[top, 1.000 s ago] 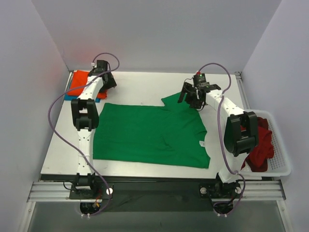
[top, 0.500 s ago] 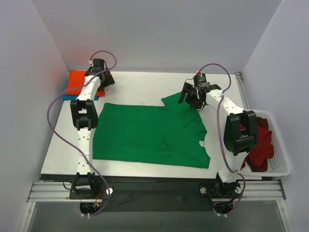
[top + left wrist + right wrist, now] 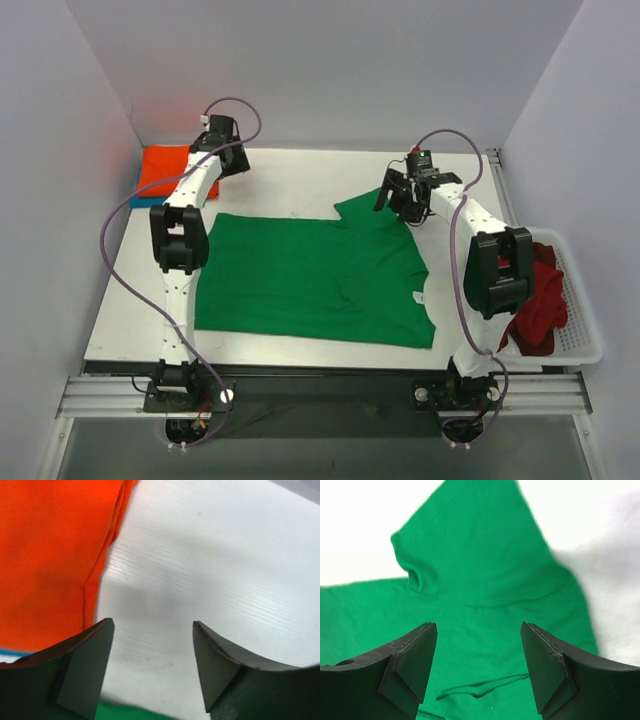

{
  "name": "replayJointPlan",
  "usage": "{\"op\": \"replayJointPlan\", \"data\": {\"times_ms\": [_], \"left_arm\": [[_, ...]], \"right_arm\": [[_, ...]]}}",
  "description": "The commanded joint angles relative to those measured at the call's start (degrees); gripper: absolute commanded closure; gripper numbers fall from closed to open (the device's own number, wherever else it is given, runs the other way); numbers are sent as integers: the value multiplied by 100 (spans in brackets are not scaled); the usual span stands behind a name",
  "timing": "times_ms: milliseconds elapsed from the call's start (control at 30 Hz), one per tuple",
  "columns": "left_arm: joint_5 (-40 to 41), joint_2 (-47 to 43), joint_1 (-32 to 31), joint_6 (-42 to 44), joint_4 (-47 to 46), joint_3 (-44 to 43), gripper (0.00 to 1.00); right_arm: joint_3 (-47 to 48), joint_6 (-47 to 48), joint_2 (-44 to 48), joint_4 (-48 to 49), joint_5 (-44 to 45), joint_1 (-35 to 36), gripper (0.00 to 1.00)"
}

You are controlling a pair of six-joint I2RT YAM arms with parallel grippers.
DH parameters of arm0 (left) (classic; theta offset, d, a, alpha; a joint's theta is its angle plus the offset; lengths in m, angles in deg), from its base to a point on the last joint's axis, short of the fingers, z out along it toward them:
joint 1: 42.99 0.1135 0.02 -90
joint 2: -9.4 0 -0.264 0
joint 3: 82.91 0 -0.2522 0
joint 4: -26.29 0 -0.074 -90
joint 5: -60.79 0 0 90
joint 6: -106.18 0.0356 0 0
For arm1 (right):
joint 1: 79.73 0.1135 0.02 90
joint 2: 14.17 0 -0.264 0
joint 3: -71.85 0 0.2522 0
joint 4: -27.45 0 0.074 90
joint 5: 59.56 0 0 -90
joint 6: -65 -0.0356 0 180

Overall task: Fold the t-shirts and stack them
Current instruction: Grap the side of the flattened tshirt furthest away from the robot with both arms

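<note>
Moved left jaws rightward, off the folded orange t-shirt (image 3: pixel 165 168) at upper left, over bare counter (image 3: pixel 300 178); apart, holding nothing. Kept right jaws apart above the sleeve of the green t-shirt (image 3: pixel 305 280), spread flat across centre frame. Dark red t-shirts (image 3: pixel 538 298) heaped in white basket (image 3: pixel 575 353), right edge.

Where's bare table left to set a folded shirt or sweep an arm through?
Bare: the far strip between the orange stack and the far sleeve of the green t-shirt; the left margin beside that shirt; the far-right corner beyond the right pincer. Crowded: the centre, covered by the green t-shirt, and the right edge by the basket.
</note>
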Motion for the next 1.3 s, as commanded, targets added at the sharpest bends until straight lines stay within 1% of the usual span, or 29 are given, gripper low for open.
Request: {"op": "replayJointPlan", "data": {"times_ms": [0, 33, 67, 133, 200, 233, 433, 467, 667, 767, 900, 1000, 1133, 1267], "left_arm": [[1176, -939, -325, 81, 205, 192, 29], [1352, -1053, -386, 90, 250, 289, 32], [1780, -1098, -535, 81, 311, 369, 33], [2308, -1168, -667, 185, 426, 553, 35], [2627, -1125, -808, 186, 636, 563, 36], [2776, -1055, -835, 204, 698, 537, 39], [2970, -598, -870, 160, 1357, 177, 46], [2962, -554, -861, 169, 1419, 141, 48], [2751, -246, -835, 195, 1647, 36, 50], [2699, -123, -765, 37, 1832, 9, 50], [2470, -228, -624, -86, 1701, 368, 50], [2242, -447, -563, -60, 1411, 834, 50], [2057, -422, -554, -69, 1410, 958, 50], [2057, -395, -527, -148, 1446, 1098, 50]], "right_arm": [[426, 116, -103, 19, 138, -262, 32], [592, 124, -261, 19, 129, -306, 32], [672, 133, -341, 19, 77, -350, 34], [830, 186, -560, 27, 15, -438, 37], [1041, 256, -684, 36, -3, -465, 37], [1086, 282, -789, 62, -11, -474, 37], [1420, 309, -1149, 124, -134, -465, 38], [1464, 309, -1202, 124, -152, -474, 38], [1763, 318, -1537, 107, -222, -509, 38], [1824, 318, -1624, 98, -249, -509, 38], [1877, 370, -1669, 107, -258, -526, 38], [1921, 379, -1712, 107, -266, -561, 38], [1991, 371, -1792, 107, -301, -597, 38], [2044, 379, -1836, 107, -328, -623, 38]]}}
